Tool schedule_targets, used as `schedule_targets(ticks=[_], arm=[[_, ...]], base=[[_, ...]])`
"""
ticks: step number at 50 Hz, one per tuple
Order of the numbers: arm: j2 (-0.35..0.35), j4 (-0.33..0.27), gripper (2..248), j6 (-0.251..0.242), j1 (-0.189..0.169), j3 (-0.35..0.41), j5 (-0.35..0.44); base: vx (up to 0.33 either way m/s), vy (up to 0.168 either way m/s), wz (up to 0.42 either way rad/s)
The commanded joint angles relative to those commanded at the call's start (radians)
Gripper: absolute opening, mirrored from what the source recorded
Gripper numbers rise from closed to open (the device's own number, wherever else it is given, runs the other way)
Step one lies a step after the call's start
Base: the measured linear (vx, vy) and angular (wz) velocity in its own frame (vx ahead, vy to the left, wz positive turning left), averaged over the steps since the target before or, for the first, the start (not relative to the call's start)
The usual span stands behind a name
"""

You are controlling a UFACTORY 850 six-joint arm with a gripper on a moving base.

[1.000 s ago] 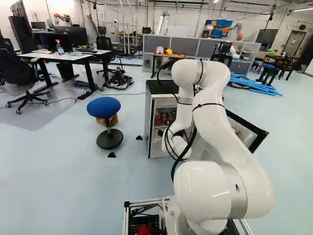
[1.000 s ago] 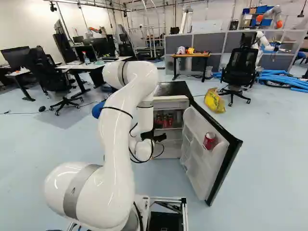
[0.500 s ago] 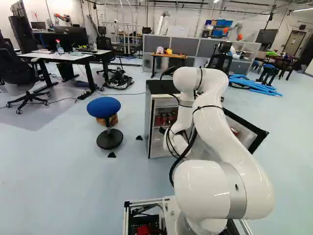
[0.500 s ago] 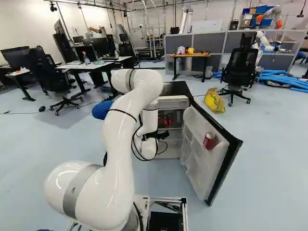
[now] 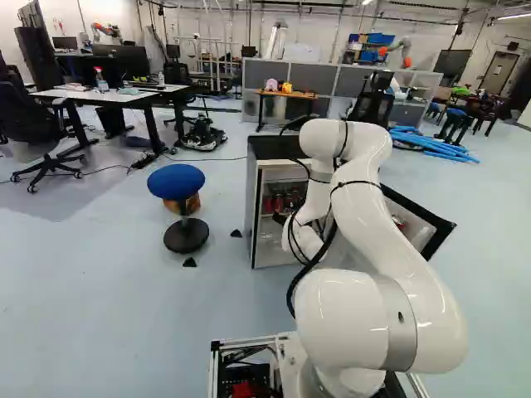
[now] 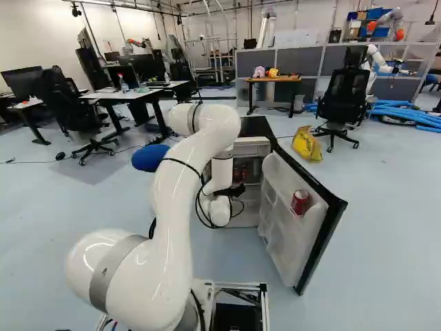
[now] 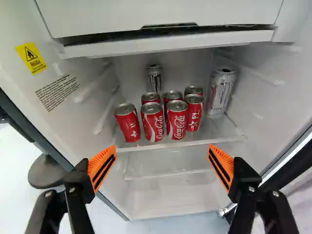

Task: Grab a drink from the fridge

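Since the earlier frames, has carried the arm (image 5: 353, 191) rightward and slightly down at its high bend in both base views, with the base unmoved. Has also brought the gripper (image 6: 236, 191) a little rightward and up in the right base view.

Now rises from the foot of that view, left of the middle, leans forward along the upper link, then bends over and drops to a wrist near the view's centre, just before the fridge (image 6: 255, 126).

Spreads the gripper (image 7: 162, 155) wide, orange pads (image 7: 101, 166) well apart, gripping nothing. In the right base view, passes left of the open door (image 6: 293, 241), with a door can (image 6: 300, 202) upright in its rack. In the wrist view, faces seven red cans (image 7: 152, 122) ahead of the fingers, on a shelf (image 7: 168, 145) inside: four along the front, three close behind. Also faces a silver can (image 7: 221, 92) beside the cluster, by the side wall, and a taller-looking can (image 7: 154, 78) farther back.

Beyond, shows a blue stool (image 5: 176, 181) left of the middle in the left base view, and a yellow bag (image 6: 307, 143) at the upper right of the right base view.
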Motion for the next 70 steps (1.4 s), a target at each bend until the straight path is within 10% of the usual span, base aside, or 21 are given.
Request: schedule_targets(ticks=[56, 70], arm=[[-0.088, -0.402, 247, 0.000, -0.060, -0.130, 0.000], [-0.136, -0.422, 247, 0.000, -0.069, -0.194, 0.000]], base=[[0.000, 0.000, 0.000], [0.000, 0.000, 0.000]])
